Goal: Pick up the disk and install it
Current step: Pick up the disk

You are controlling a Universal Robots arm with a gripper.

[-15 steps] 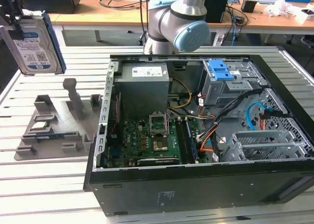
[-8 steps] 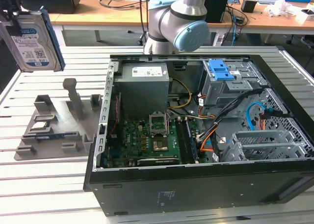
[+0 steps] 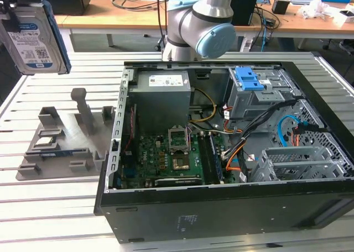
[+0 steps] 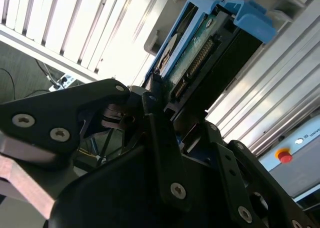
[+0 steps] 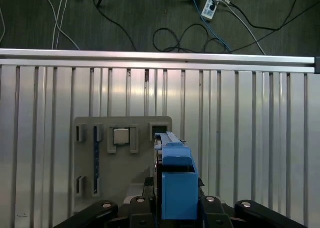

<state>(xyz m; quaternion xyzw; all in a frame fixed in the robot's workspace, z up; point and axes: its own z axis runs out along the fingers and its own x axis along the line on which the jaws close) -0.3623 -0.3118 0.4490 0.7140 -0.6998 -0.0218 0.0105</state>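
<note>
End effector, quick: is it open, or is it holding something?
End effector: closed, holding the disk in the air.

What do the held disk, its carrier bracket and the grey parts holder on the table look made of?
The disk: apparently bare silver metal with a paper label. Its carrier bracket: blue plastic, matte, moulded. The parts holder: probably grey plastic, dull and uniform.

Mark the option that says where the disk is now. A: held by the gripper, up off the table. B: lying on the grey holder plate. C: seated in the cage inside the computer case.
A: in the exterior view the disk hangs in the air, clear of the grey holder plate, and the second wrist view shows the gripper clamped on it.
</note>
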